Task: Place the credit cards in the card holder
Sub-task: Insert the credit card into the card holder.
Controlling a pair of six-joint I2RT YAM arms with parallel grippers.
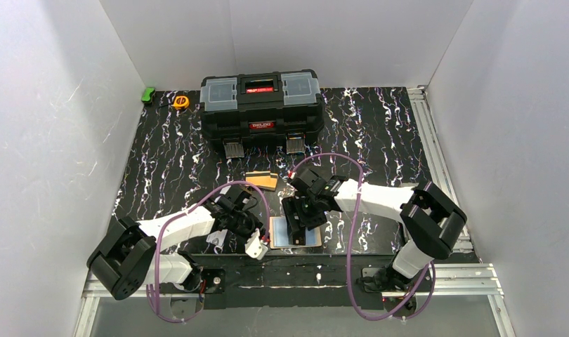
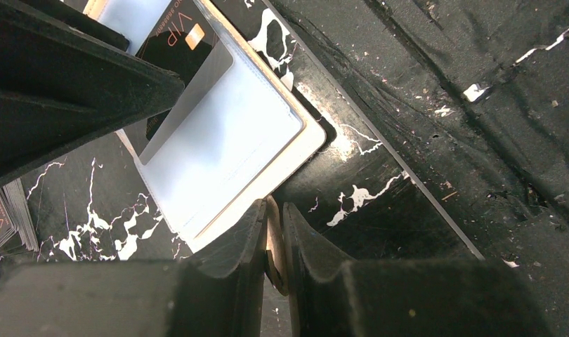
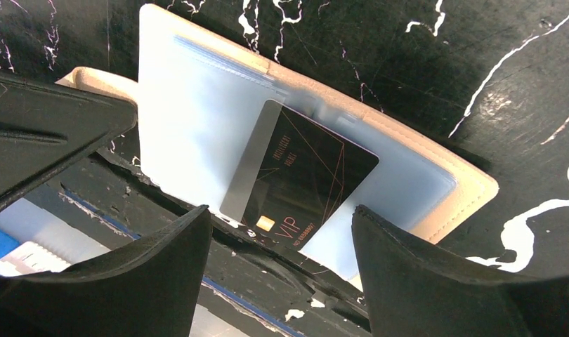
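Note:
The beige card holder [image 1: 311,237] lies open near the front edge, its clear bluish pockets up; it also shows in the left wrist view [image 2: 225,140] and the right wrist view [image 3: 190,119]. A black card [image 3: 303,179] with a grey stripe, gold chip and "VIP" sits partly inside a pocket, its chip end sticking out; it also shows in the left wrist view [image 2: 180,45]. My left gripper [image 2: 273,210] is shut on the holder's tan snap tab [image 2: 273,242]. My right gripper [image 3: 282,232] is open, jaws either side of the card's free end, not touching it. A tan-orange card stack [image 1: 262,180] lies behind.
A big black toolbox [image 1: 260,105] stands at the back centre. A yellow tape measure [image 1: 181,102] and a green object [image 1: 148,95] lie at the back left. The table's front edge and metal rail [image 1: 303,270] are just below the holder. White walls enclose three sides.

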